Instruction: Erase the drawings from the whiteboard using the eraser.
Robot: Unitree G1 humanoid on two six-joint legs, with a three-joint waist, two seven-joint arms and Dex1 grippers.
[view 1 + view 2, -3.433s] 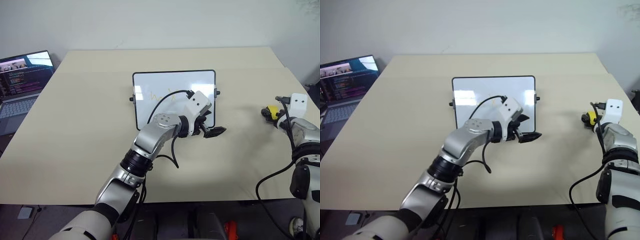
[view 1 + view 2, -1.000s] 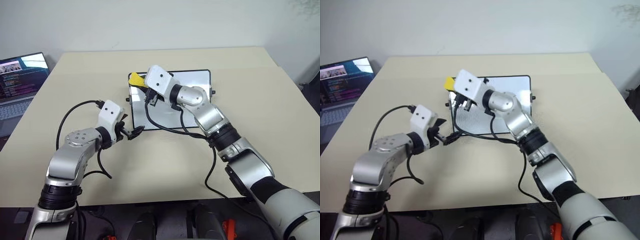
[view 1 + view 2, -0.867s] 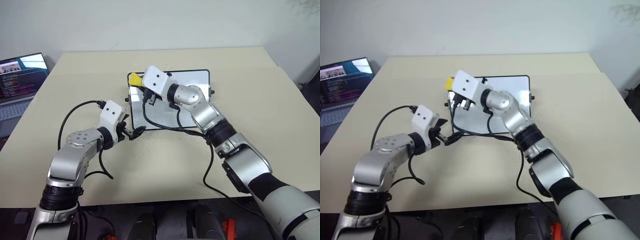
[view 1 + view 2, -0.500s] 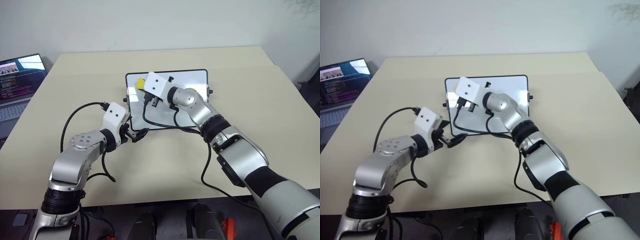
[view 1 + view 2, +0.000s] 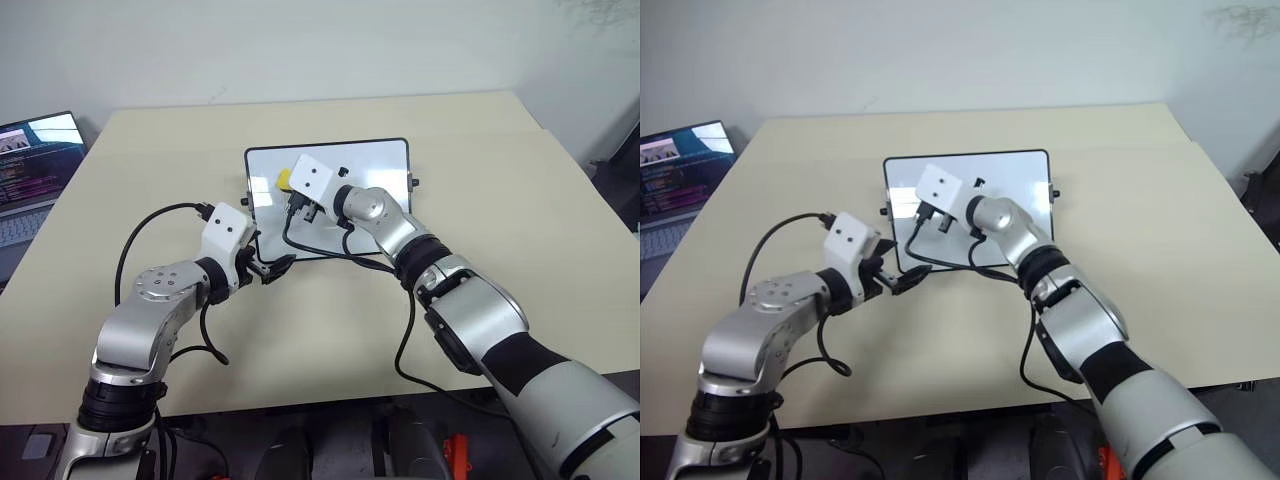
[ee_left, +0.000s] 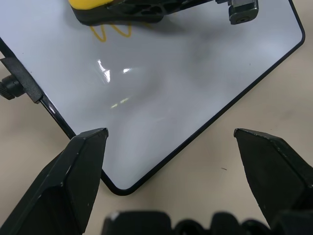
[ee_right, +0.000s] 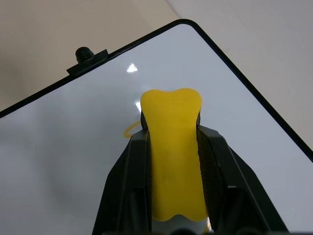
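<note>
Whiteboard (image 5: 380,165), small glossy white rectangle with thin black frame, rounded corners and small black knobs at its short sides, flat on pale beige table (image 5: 520,210), near the middle and toward the far side

Right gripper (image 7: 172,128) reaching over from the robot's right, across the board's left half, black fingers (image 7: 128,166) pinched tight on yellow waisted eraser (image 7: 175,161) with a lobed tip; eraser tip over the white surface near the board's left end, close to one of the side knobs (image 7: 84,54). Contact with the surface: cannot tell

Drawings (image 6: 113,32), thin orange-yellow marker lines: zigzag of loops peeking out just beside the eraser in the left wrist view, and a small curl (image 7: 130,130) showing at the eraser's edge in the right wrist view. Rest of the board bare white with glare spots

Left gripper (image 6: 168,142) low over the table just off the board's near left corner (image 6: 122,188), fingers spread wide, holding nothing, one black fingertip (image 6: 90,147) over the board's edge and the other over bare table. Black cable looping from its wrist across the table

Open laptop (image 5: 30,160) with lit dark screen at the table's far left edge, well apart from the board
</note>
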